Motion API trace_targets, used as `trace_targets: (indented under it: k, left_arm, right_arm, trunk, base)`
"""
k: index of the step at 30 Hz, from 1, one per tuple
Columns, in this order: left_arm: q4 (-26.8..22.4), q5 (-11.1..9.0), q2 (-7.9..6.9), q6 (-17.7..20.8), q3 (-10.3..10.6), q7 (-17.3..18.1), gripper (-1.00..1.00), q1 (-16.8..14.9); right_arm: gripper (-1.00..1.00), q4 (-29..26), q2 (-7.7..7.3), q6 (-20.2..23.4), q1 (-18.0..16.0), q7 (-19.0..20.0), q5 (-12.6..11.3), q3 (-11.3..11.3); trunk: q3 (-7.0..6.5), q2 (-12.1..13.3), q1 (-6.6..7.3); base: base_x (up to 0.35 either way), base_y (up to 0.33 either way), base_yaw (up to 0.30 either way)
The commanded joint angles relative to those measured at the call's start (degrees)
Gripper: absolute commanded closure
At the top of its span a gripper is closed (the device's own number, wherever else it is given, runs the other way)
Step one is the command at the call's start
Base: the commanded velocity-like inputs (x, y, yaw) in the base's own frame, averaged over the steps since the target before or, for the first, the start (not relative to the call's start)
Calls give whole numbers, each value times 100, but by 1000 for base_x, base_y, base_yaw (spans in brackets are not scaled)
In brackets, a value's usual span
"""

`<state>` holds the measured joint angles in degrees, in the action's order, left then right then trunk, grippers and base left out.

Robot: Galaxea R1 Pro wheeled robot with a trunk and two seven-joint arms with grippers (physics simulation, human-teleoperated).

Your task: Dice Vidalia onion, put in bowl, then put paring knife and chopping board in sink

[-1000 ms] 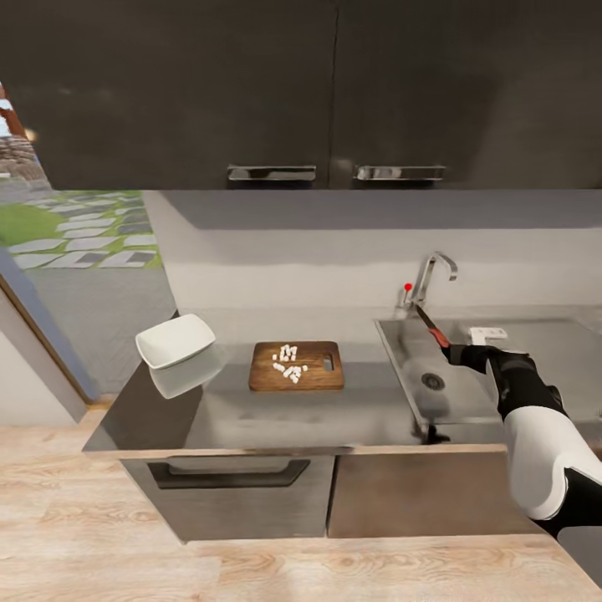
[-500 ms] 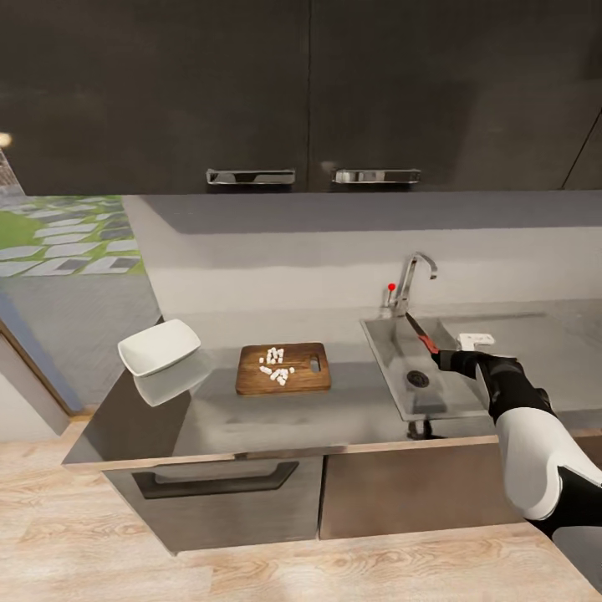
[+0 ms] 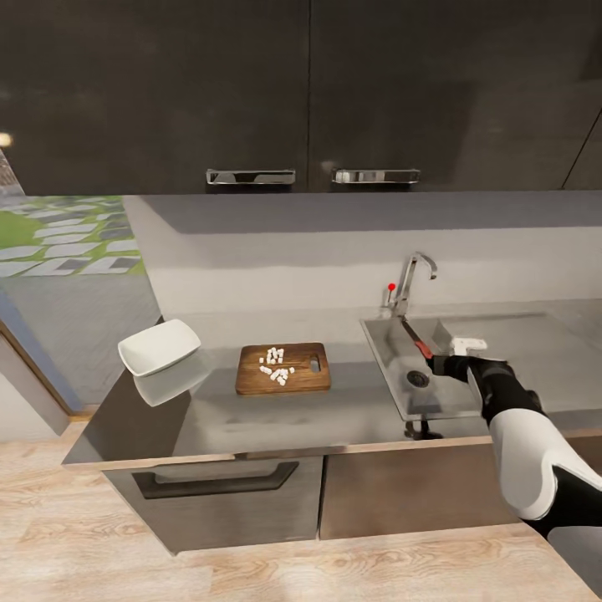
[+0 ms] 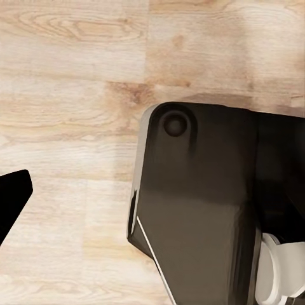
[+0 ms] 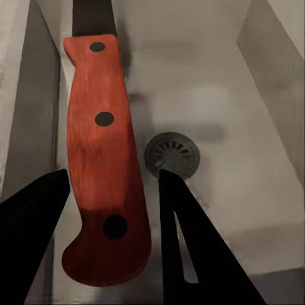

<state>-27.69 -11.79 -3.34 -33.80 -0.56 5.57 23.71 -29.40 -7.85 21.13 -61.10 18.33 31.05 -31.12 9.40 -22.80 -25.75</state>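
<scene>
My right gripper (image 3: 445,364) is shut on the red handle of the paring knife (image 3: 418,339). It holds the knife over the sink (image 3: 393,380), blade pointing toward the tap. In the right wrist view the handle (image 5: 105,159) lies between my two dark fingers (image 5: 32,241), above the round drain (image 5: 171,154). The Vidalia onion, now small white diced pieces (image 3: 276,366), lies on the chopping board (image 3: 313,380) on the countertop (image 3: 251,418). The white bowl (image 3: 159,347) stands at the counter's left end, apart from the board. In the left wrist view one dark finger (image 4: 13,203) sits far out over the wooden floor.
A chrome tap (image 3: 411,280) with a red knob stands behind the sink. Dark wall cabinets (image 3: 309,92) hang over the counter. A draining board (image 3: 535,351) lies right of the basin. The robot's dark base (image 4: 203,210) stands on the wooden floor.
The head view shifted between the two earlier frames. Since then my right gripper has carried the knife slightly lower and to the left over the sink basin.
</scene>
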Motion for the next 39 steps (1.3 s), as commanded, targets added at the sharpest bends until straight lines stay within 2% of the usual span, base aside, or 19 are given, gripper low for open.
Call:
trace_targets:
  k: [1, 6, 21, 27, 32, 39]
  left_arm:
    - [-8, -60, 0, 3, -6, 58, -100, 2]
    - [-8, -60, 0, 5, -6, 58, -100, 2]
    - [-8, -60, 0, 5, -6, 61, -100, 2]
    - [-8, -60, -1, 5, -6, 58, -100, 2]
    - [-8, -60, -1, 5, -6, 58, -100, 2]
    - [-8, -60, 0, 5, -6, 58, -100, 2]
  right_arm:
    - [100, 64, 6, 13, -7, 14, 57, -42]
    - [100, 420, 3, -3, -7, -281, 54, -44]
    - [100, 582, 3, -10, -7, -319, 51, -52]
    - [100, 658, 1, -17, -7, -326, 51, -52]
    - [100, 887, -5, -286, -7, -538, 51, -52]
    - [100, 1029, -6, -363, -7, -731, 51, -58]
  trunk:
    - [11, -12, -4]
    - [23, -12, -4]
    - [155, -12, -4]
    - [211, -12, -4]
    - [257, -12, -4]
    - [321, -12, -4]
  base:
    - [0, 0, 0]
    - [0, 0, 0]
    - [207, 0, 0]
    - [33, 0, 0]
    - [2, 0, 0]
    - [0, 0, 0]
